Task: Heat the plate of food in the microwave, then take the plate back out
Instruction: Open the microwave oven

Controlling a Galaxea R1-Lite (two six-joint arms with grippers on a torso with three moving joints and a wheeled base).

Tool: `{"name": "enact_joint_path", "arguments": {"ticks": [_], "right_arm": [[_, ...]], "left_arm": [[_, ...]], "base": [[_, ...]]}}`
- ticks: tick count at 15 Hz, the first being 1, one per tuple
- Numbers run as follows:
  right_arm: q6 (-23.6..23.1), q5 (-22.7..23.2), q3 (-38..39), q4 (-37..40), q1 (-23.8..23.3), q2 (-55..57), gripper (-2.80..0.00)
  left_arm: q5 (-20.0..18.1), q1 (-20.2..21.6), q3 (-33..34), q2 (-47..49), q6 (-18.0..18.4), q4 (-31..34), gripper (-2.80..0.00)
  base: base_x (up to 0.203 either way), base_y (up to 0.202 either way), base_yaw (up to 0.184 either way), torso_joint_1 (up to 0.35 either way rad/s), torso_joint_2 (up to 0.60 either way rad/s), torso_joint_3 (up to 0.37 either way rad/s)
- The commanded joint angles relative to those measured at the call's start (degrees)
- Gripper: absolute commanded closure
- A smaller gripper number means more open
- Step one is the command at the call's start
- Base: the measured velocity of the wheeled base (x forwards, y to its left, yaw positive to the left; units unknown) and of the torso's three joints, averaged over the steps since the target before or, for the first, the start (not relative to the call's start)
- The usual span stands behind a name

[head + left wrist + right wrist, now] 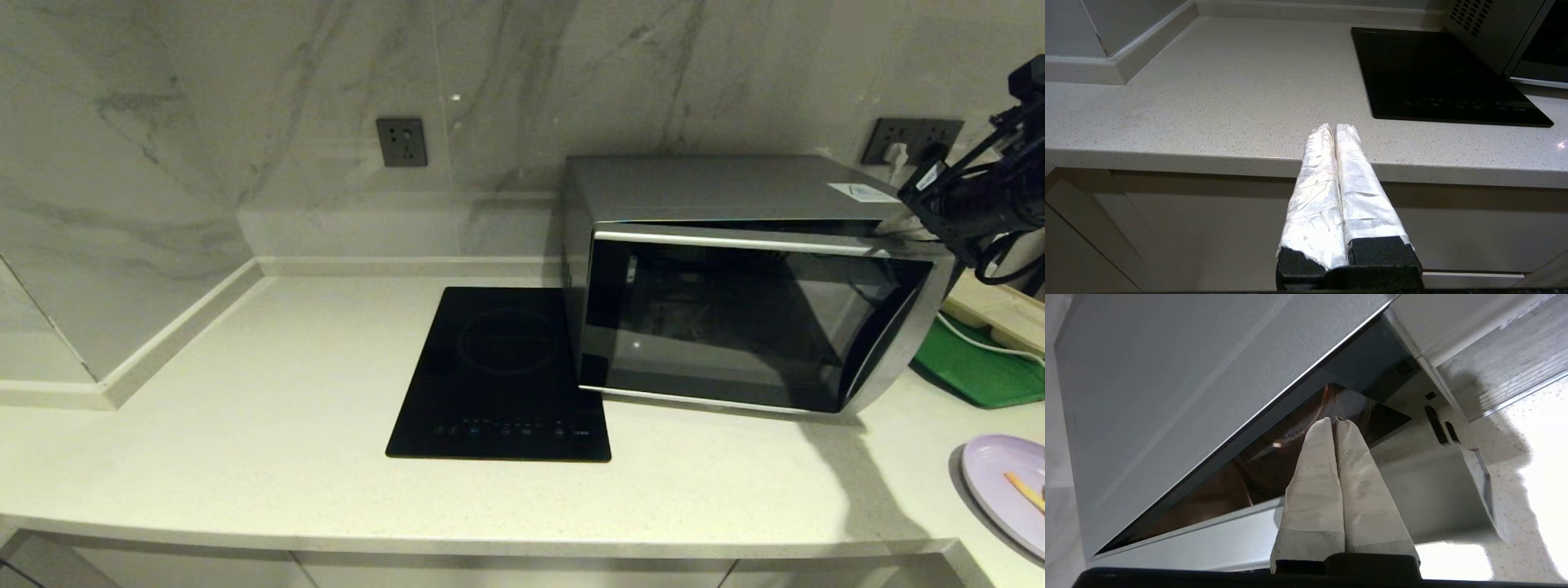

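So the right gripper (1336, 421) is clenched with nothing in it, fingertips poked into the gap where the microwave (735, 310) door hangs ajar, the door's top edge right under it and the casing above. The plate of food (1006, 486) sits well below and in front of that gripper on the counter (245, 425), with a green tray (980, 367) between them beside the oven and a black induction hob (502, 376) on the oven's far side. The left gripper (1335, 128) is also clenched on nothing, parked off the counter's front edge.
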Motion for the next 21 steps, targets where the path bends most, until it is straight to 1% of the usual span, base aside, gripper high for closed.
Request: {"name": "enact_joint_path", "arguments": {"ticks": [1,3,5,6,7,8,9,10,11,14,15,16,19,21], "right_arm": [[0.03,0.72,0.06,2.1,-0.01,-0.78,0.0],[-1.01,2.15,0.89,4.82,-0.08,-3.64,0.0],[-4.23,4.27,3.86,7.11,-0.09,-8.03,0.0],[-6.35,5.25,5.83,7.93,-0.06,-10.54,0.0],[-9.17,5.87,7.49,10.45,0.07,-12.59,0.0],[-12.28,6.62,7.83,15.78,0.16,-14.07,0.0],[-16.3,8.82,8.0,21.29,0.2,-15.88,0.0],[-19.13,11.47,8.37,25.25,0.18,-17.53,0.0],[-20.96,13.04,9.17,27.14,0.2,-18.9,0.0],[-29.07,18.56,14.63,28.03,0.26,-23.83,0.0],[-32.41,20.64,16.85,28.07,0.24,-24.95,0.0],[-33.53,21.44,18.15,28.04,0.25,-25.18,0.0],[-34.84,22.16,20.41,27.94,0.64,-25.27,0.0],[-38.32,22.25,21.21,27.99,5.35,-25.03,0.0]], "left_arm": [[0.04,0.02,0.01,0.0,-0.05,-0.04,0.0],[0.04,0.02,0.01,0.0,-0.05,-0.04,0.0],[0.04,0.02,0.01,0.0,-0.05,-0.04,0.0],[0.04,0.02,0.01,0.0,-0.05,-0.04,0.0],[0.04,0.02,0.01,0.0,-0.05,-0.04,0.0],[0.04,0.02,0.01,0.0,-0.05,-0.04,0.0],[0.04,0.02,0.01,0.0,-0.05,-0.04,0.0],[0.04,0.02,0.01,0.0,-0.05,-0.04,0.0],[0.04,0.02,0.01,0.0,-0.05,-0.04,0.0],[0.04,0.02,0.01,0.0,-0.05,-0.04,0.0],[0.04,0.02,0.01,0.0,-0.05,-0.04,0.0],[0.04,0.02,0.01,0.0,-0.05,-0.04,0.0],[0.04,0.02,0.01,0.0,-0.05,-0.04,0.0],[0.04,0.02,0.01,0.0,-0.05,-0.04,0.0]], "base": [[0.0,0.0,0.0,0.0,0.0,0.0],[0.0,0.0,0.0,0.0,0.0,0.0],[0.0,0.0,0.0,0.0,0.0,0.0],[0.0,0.0,0.0,0.0,0.0,0.0],[0.0,0.0,0.0,0.0,0.0,0.0],[0.0,0.0,0.0,0.0,0.0,0.0],[0.0,0.0,0.0,0.0,0.0,0.0],[0.0,0.0,0.0,0.0,0.0,0.0],[0.0,0.0,0.0,0.0,0.0,0.0],[0.0,0.0,0.0,0.0,0.0,0.0],[0.0,0.0,0.0,0.0,0.0,0.0],[0.0,0.0,0.0,0.0,0.0,0.0],[0.0,0.0,0.0,0.0,0.0,0.0],[0.0,0.0,0.0,0.0,0.0,0.0]]}}
